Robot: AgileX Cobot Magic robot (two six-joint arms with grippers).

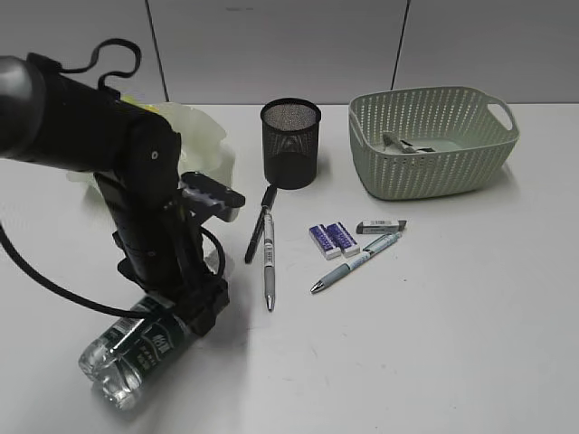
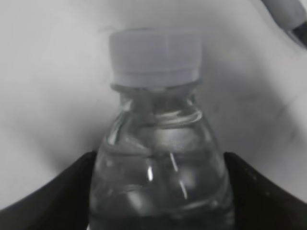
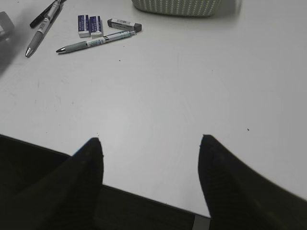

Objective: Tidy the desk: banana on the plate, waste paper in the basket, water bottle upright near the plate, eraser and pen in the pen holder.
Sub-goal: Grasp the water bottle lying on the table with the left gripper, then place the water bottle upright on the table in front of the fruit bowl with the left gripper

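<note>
The water bottle (image 1: 136, 354) lies on its side on the desk (image 1: 434, 325) at the front left. My left gripper (image 1: 194, 312) is just closing around its shoulder; in the left wrist view the bottle (image 2: 158, 158) sits between both jaws below its white cap. The plate (image 1: 206, 136) is half hidden behind the left arm, with a bit of yellow banana (image 1: 136, 99) showing. The waste paper (image 1: 398, 142) lies in the basket (image 1: 434, 172). My right gripper (image 3: 151, 143) is open and empty over the desk's front edge.
The pen holder (image 1: 291, 143) stands at the back centre. In front of it lie a black pen (image 1: 258, 226), a silver pen (image 1: 269, 262), a grey-green pen (image 1: 357, 262), two blue-and-white erasers (image 1: 333, 239) and a grey eraser (image 1: 380, 226).
</note>
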